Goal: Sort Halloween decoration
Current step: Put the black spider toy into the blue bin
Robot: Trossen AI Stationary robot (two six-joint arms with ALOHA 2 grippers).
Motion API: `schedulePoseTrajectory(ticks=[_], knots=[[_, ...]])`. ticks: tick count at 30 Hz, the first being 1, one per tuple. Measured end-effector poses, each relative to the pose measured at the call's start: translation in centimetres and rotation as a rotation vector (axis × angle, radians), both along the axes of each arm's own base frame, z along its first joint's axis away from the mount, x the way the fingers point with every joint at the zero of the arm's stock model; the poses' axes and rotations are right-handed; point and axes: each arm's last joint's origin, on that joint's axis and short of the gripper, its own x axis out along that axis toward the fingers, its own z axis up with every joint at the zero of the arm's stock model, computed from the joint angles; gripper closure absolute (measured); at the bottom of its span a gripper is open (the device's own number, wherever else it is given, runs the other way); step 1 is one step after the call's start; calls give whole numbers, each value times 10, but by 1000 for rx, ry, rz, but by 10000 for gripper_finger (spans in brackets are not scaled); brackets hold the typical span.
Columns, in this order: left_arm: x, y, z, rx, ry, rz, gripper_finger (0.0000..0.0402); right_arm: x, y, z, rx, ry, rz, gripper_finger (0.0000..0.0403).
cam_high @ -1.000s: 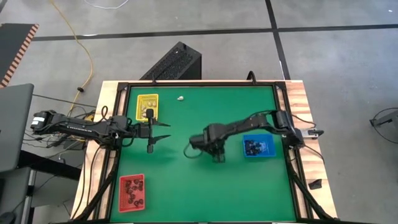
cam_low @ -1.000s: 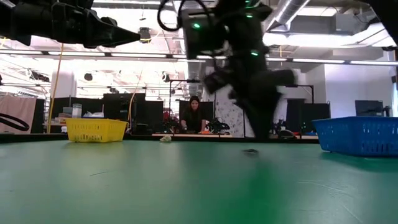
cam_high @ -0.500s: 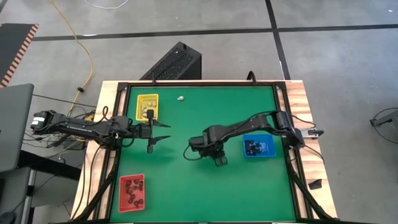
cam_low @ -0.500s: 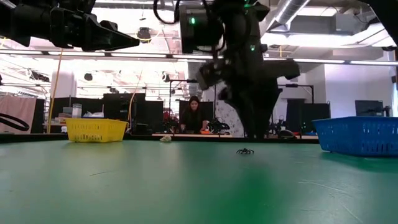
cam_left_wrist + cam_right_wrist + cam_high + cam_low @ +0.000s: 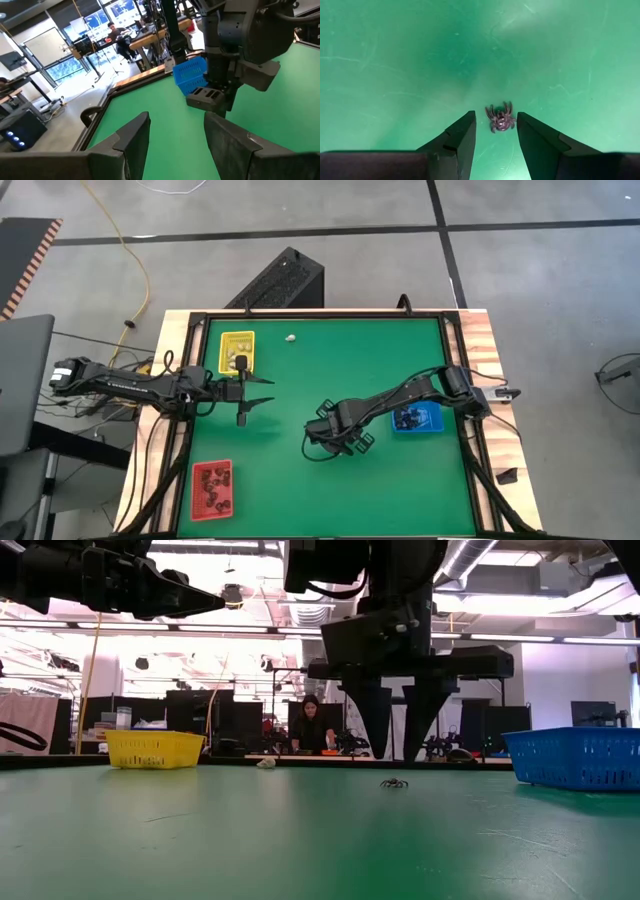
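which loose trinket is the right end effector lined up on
The black spider mid-table, lying between the open fingers of the right end effector. The other loose one, a whitish trinket, lies far off beside the yellow tray.

Small black spider [image 5: 500, 119], legs splayed, flat on green mat, apparently untouched

A green felt-topped table [image 5: 300, 380] with a pale wooden rim carries three small rectangular plastic trays: a yellow one [image 5: 237, 340] near the far left corner, a red one [image 5: 211, 490] at the near left corner, and a blue one [image 5: 425, 424] toward the right edge. Beyond the table, a person [image 5: 312, 725] sits among desks in the room. A yellow cable [image 5: 135, 255] trails across the grey floor.
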Motion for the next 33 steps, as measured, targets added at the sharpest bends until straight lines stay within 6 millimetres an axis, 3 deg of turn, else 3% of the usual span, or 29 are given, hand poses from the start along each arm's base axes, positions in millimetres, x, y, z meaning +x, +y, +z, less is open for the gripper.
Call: schedulePoseTrajectory(ticks=[17, 24, 33], knots=[[0, 0, -1, -4, 9, -1, 223, 6, -22, -9, -2, 30, -8, 230], [0, 0, -1, -5, 9, -1, 223, 7, -21, -21, 5, 80, 21, 230], [0, 0, -1, -5, 8, -1, 223, 10, -21, -23, 7, 56, 21, 230]])
